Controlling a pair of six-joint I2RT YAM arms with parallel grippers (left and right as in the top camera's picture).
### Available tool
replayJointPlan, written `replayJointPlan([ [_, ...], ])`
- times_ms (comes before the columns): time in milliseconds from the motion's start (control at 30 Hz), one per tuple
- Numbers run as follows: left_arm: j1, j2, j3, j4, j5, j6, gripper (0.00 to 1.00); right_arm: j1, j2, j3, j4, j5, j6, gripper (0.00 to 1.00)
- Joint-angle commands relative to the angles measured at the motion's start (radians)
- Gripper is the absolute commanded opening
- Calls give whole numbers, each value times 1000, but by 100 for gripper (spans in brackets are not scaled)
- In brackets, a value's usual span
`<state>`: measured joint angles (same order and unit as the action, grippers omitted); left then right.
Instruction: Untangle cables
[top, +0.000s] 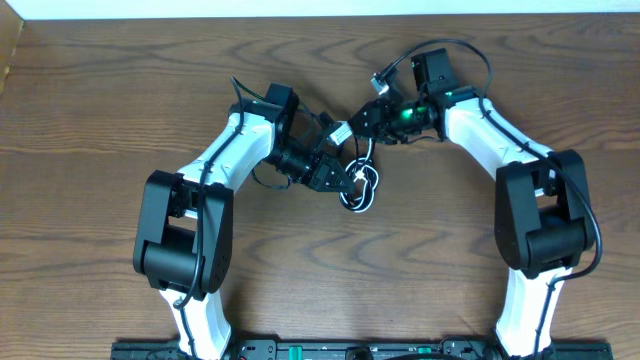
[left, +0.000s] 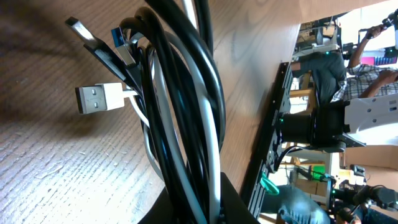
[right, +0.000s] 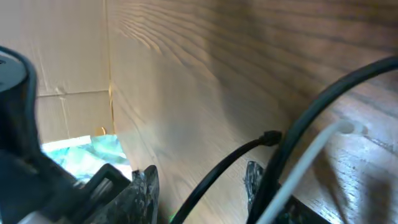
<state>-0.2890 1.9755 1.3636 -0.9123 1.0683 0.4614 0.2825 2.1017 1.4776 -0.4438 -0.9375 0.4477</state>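
Note:
The cables (top: 360, 187) lie as a small tangle of black and white loops at mid-table, between both arms. My left gripper (top: 325, 172) is shut on the bundle. In the left wrist view, black and white strands (left: 186, 112) run up out of the gripper (left: 200, 202), and a white USB plug (left: 99, 98) and a black plug (left: 93, 40) stick out to the left. My right gripper (top: 368, 118) hovers just above the tangle, open. Its fingers (right: 146, 190) stand apart in the right wrist view with one thin black cable (right: 230, 158) passing between them. A white strand (right: 311, 155) crosses the right finger.
The wooden table (top: 100, 110) stretches out on all sides of the arms. A cardboard wall (right: 62, 56) stands past the table's edge in the right wrist view. A black rail (left: 273, 124) runs along the table's front edge, with workshop clutter beyond.

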Motion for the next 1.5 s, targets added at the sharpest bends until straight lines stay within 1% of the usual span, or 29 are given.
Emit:
replayJointPlan([
  [0,2,-16,-6,1,20,43,7,19,23,2,-2,3,36,39],
  [133,2,-16,-6,5,20,44,7,26,23,2,-6,-25,53,39],
  [233,2,-16,-6,14,20,43,8,31,23,2,-14,-27,58,32],
  [300,2,-16,-6,19,20,43,7,32,23,1,-17,-26,64,25],
  [333,2,-16,-6,20,20,43,8,32,23,1,-16,-22,64,19],
  [367,2,-16,-6,20,20,43,8,32,23,1,-15,-10,64,12],
  [400,2,-16,-6,19,20,43,7,31,23,1,-11,1,62,1],
  [500,2,-16,-6,19,19,42,7,19,23,1,35,-16,39,1],
  [633,5,-16,-6,22,20,-1,8,-9,23,1,110,-135,26,1],
  [767,16,-16,-6,60,21,-91,8,-45,23,1,110,-177,6,1],
  [967,54,-16,-6,183,21,-259,8,-76,23,1,96,-175,-24,1],
  [1100,72,-16,-6,246,21,-363,7,-78,23,1,95,-117,-27,1],
  [1300,86,-16,-6,306,23,-476,7,-61,23,1,59,-48,-26,1],
  [1467,86,-16,-6,317,51,-486,7,-53,23,1,-26,130,-26,1],
])
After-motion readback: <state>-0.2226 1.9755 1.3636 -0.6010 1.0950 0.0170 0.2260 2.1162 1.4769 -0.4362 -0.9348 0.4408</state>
